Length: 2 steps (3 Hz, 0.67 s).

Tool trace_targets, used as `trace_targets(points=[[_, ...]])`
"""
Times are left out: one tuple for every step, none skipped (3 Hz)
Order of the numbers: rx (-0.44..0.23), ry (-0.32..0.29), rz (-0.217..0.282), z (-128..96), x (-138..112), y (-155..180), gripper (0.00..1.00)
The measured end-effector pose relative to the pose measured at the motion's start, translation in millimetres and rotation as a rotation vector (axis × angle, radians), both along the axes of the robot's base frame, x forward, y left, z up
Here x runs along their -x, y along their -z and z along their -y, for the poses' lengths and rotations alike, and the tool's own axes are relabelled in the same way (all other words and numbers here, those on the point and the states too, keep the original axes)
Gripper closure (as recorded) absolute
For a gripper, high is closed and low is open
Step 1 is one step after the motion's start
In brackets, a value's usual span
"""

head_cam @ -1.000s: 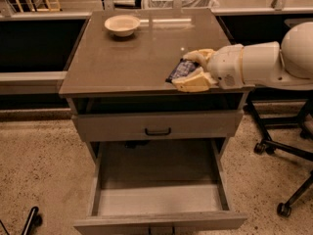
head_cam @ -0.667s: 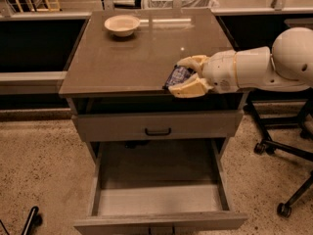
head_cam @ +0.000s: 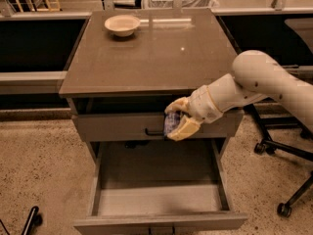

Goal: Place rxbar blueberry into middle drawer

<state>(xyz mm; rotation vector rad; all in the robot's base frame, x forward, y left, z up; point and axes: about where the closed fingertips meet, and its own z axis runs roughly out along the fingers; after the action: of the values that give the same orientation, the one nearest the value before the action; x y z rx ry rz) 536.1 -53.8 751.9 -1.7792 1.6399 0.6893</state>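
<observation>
Speckled floor, grey cabinet with a brown worktop [head_cam: 146, 58], cream bowl [head_cam: 122, 25] at its far left corner. Pincer [head_cam: 175, 119] hangs in front of the cabinet, level with the top drawer [head_cam: 107, 129] face and beside its black handle [head_cam: 152, 132], clamped on the rxbar blueberry [head_cam: 170, 123]. Bar looks roughly upright in the grip, long axis near vertical. Middle drawer [head_cam: 156, 199] is pulled out, directly below the pincer and a bit nearer the camera. Judgement: move is mostly straight down. Lower before release so the bar doesn't catch the front rim.
</observation>
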Motion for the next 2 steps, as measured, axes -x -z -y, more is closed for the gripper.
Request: trace_targets(points=[[0.078, -0.094, 0.046, -0.3, 7.3, 19.8, 1.0], [0.083, -0.099, 0.052, 0.3, 6.9, 21.0, 1.0]])
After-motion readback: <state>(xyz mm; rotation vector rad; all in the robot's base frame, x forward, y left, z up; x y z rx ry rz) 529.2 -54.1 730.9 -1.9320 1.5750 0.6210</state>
